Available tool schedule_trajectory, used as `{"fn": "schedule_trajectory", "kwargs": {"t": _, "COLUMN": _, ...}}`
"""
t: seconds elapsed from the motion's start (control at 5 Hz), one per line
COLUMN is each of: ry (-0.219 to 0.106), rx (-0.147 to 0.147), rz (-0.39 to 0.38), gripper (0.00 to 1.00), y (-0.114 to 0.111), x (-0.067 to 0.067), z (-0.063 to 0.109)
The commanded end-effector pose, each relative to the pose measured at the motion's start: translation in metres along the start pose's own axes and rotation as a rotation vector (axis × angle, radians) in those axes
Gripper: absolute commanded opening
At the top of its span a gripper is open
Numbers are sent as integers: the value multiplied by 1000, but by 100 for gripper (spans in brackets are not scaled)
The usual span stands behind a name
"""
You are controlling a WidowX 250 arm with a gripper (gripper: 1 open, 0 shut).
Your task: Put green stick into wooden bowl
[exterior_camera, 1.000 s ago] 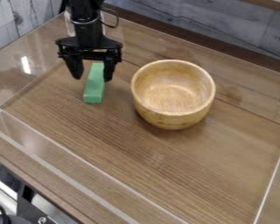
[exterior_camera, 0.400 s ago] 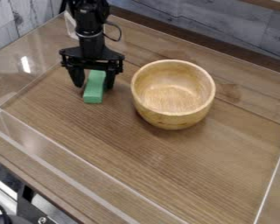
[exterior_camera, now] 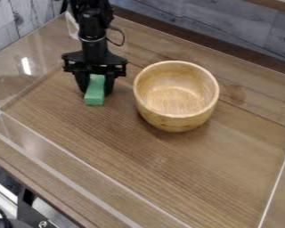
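Hand [exterior_camera: 96,80] pointing straight down, fingers closed across the far end of the green stick [exterior_camera: 97,90], which lies flat on the counter [exterior_camera: 169,169] toward its far-left corner, just beside the empty wooden bowl [exterior_camera: 176,94]; top grip suits lift-over.

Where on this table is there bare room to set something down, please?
The widest free patch is the wooden table in front of the wooden bowl, out to the clear front wall. It is crowded at the back left, where the gripper stands over the green stick beside the bowl.
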State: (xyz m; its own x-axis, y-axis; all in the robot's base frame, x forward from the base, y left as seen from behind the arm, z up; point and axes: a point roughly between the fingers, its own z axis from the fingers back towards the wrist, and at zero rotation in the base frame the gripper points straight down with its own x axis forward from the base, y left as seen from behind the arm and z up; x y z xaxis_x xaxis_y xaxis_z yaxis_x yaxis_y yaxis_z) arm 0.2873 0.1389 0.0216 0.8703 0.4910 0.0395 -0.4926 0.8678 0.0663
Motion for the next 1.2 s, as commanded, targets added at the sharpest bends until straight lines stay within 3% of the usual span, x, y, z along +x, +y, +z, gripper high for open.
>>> {"fn": "schedule_trajectory", "kwargs": {"t": 0.0, "ry": -28, "rx": -1, "rz": 2, "gripper": 0, "y": -2, "x": 8, "z": 17}}
{"fn": "schedule_trajectory", "kwargs": {"t": 0.4, "ry": -1, "rx": -6, "rz": 19, "gripper": 0, "y": -5, "x": 9, "z": 33}}
{"fn": "schedule_trajectory", "kwargs": {"t": 0.8, "ry": 3, "rx": -41, "rz": 25, "gripper": 0, "y": -16, "x": 17, "z": 65}}
{"fn": "schedule_trajectory", "kwargs": {"t": 1.0, "ry": 6, "rx": -66, "rz": 29, "gripper": 0, "y": -35, "x": 18, "z": 83}}
